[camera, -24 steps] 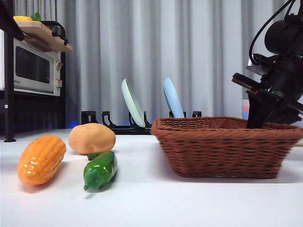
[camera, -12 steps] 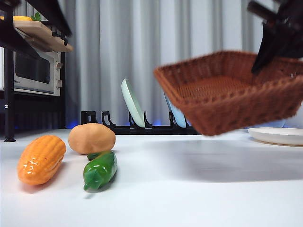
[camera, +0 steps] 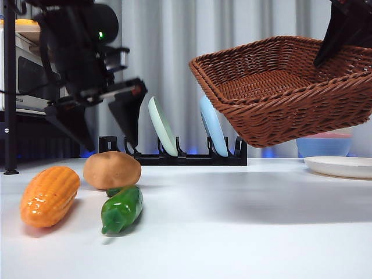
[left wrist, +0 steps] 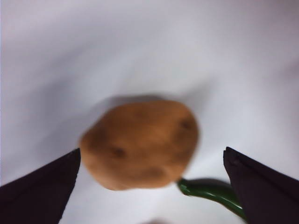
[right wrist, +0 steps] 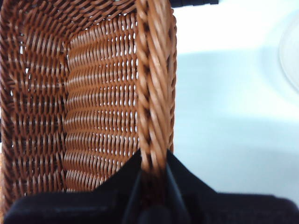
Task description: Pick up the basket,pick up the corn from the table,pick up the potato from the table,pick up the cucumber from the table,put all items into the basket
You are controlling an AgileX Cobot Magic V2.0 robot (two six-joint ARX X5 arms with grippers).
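The brown wicker basket hangs tilted in the air at the upper right, empty inside, with my right gripper shut on its braided rim. My left gripper hovers open just above the tan potato, which lies on the white table; in the left wrist view the potato sits between the two spread jaws. The orange corn lies at the front left. The dark green cucumber rests in front of the potato, its stem end beside it.
A black rack holds a green plate and a blue plate at the back. A microwave on a dark shelf stands at the far left. A white plate lies at the right, a blue bowl behind it.
The basket has risen off the table into the air and tilted. My left arm came down into view above the potato. The vegetables stayed put.
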